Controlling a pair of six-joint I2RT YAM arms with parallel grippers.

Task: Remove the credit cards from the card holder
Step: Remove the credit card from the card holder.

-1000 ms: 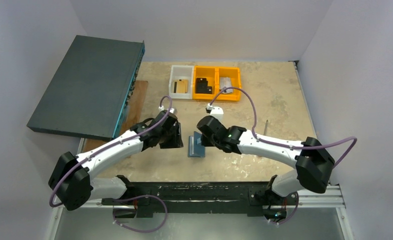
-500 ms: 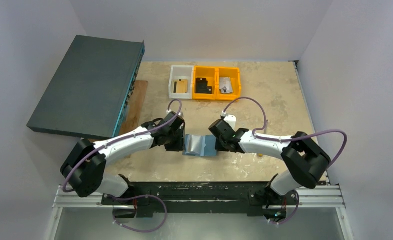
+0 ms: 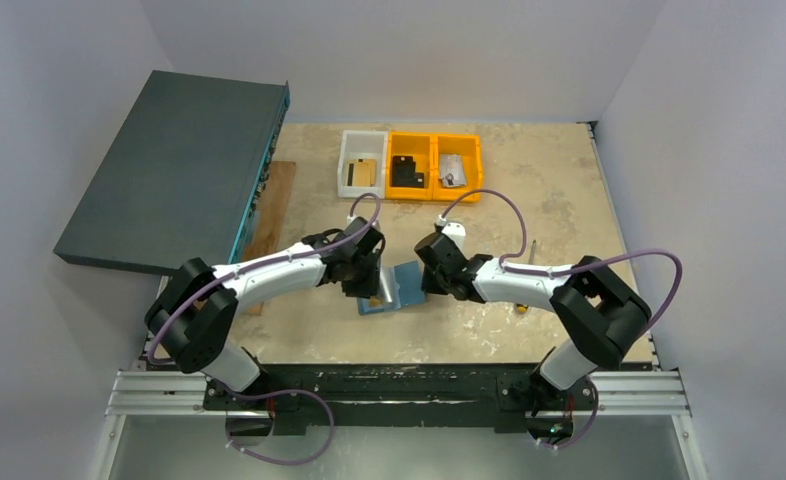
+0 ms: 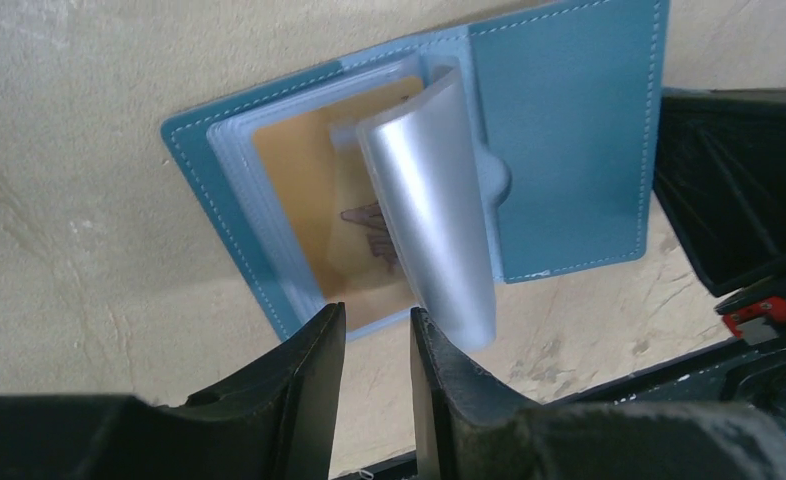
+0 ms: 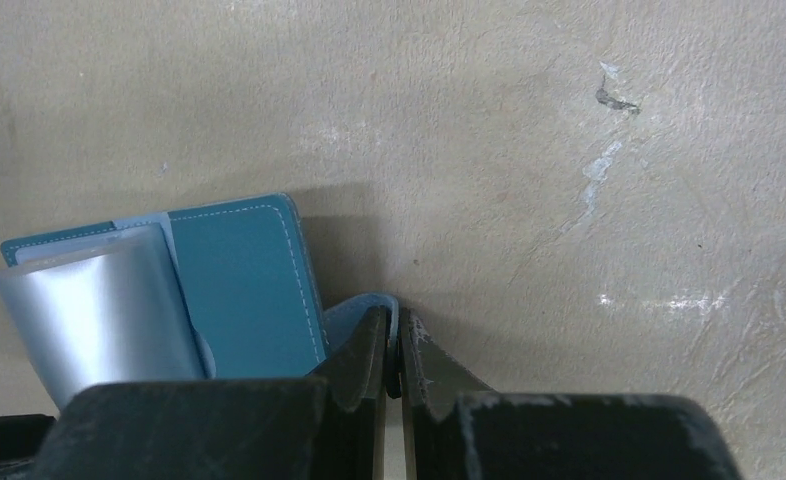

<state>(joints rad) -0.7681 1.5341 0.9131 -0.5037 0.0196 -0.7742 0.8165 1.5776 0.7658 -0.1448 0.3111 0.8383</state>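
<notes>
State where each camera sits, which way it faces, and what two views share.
Top external: fixed high behind the bases, looking down on the table; left arm and right arm meet at the card holder.
Left wrist: on the left arm, looking down past the left end effector at the open holder, gold card and curled plastic sleeve.
Right wrist: on the right arm, facing the tabletop; right end effector pinches the holder's edge.
Shared: both wrist views show the holder and its curled plastic sleeve.

Left end effector narrowly parted, right end effector pinched closed
</notes>
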